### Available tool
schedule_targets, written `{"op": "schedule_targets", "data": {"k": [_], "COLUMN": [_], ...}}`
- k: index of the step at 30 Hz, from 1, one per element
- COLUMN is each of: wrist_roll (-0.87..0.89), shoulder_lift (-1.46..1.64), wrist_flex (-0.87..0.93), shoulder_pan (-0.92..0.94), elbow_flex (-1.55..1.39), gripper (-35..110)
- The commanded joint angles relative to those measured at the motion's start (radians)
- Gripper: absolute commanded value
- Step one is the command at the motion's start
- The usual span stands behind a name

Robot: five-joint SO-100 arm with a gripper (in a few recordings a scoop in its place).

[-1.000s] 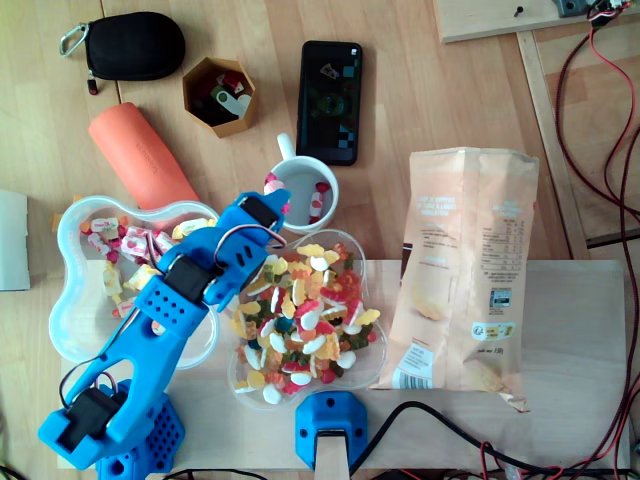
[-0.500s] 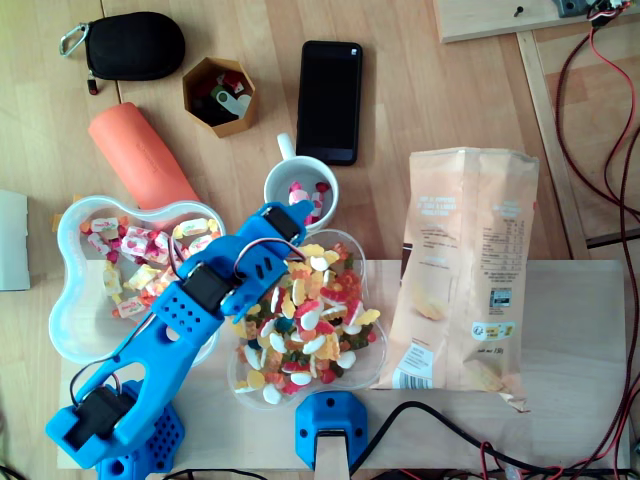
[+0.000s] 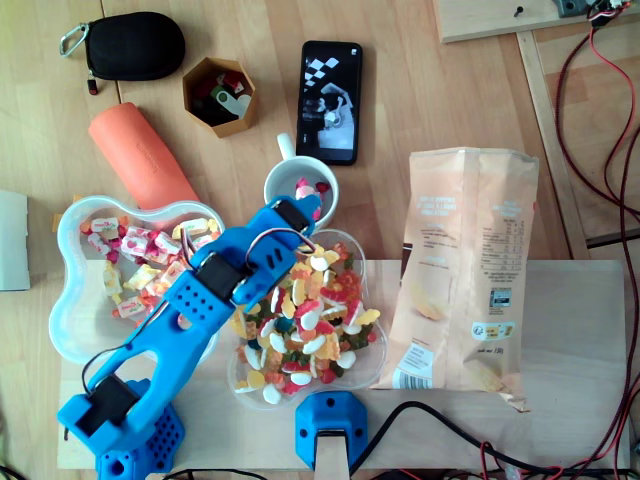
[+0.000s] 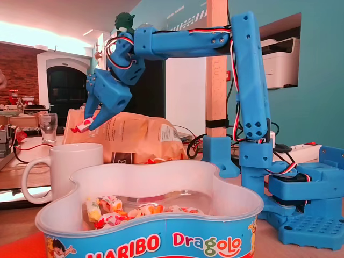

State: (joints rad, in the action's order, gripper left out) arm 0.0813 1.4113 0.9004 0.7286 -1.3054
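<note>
The wooden table spreads under everything, and my blue arm reaches across it from its base at the lower left of the overhead view. The jaws hang at the end of that reach, tips pointing down, over the spot where the mug's rim meets the clear bowl.

Well to the right of the jaws in the overhead view lies the pale orange snack bag, flat on its side; in the fixed view it sits behind the jaws. Left of the jaws and nearer my base is the Haribo tub with wrapped sweets in it. The clear bowl heaped with gummy sweets lies just beside the jaws, on the side toward my base. An orange roll lies up and to the left of the jaws, a black zip pouch farther off the same way. A black phone lies beyond the mug, away from me.

The white mug stands right under the jaws, apart from them, with one sweet inside. A hexagonal wooden box stands between the pouch and the phone.

The jaws are clenched on a small red-and-white sweet, held in the air above the mug.
</note>
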Motion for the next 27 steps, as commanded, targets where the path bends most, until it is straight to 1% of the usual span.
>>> {"op": "schedule_targets", "data": {"k": [1, 8, 27], "wrist_roll": [0.014, 0.014, 0.014], "shoulder_lift": [0.023, 0.023, 0.018], "wrist_flex": [-0.009, -0.009, -0.009], "shoulder_pan": [0.009, -0.061, -0.060], "elbow_flex": [0.061, 0.063, 0.061], "gripper": [-4, -4, -3]}}
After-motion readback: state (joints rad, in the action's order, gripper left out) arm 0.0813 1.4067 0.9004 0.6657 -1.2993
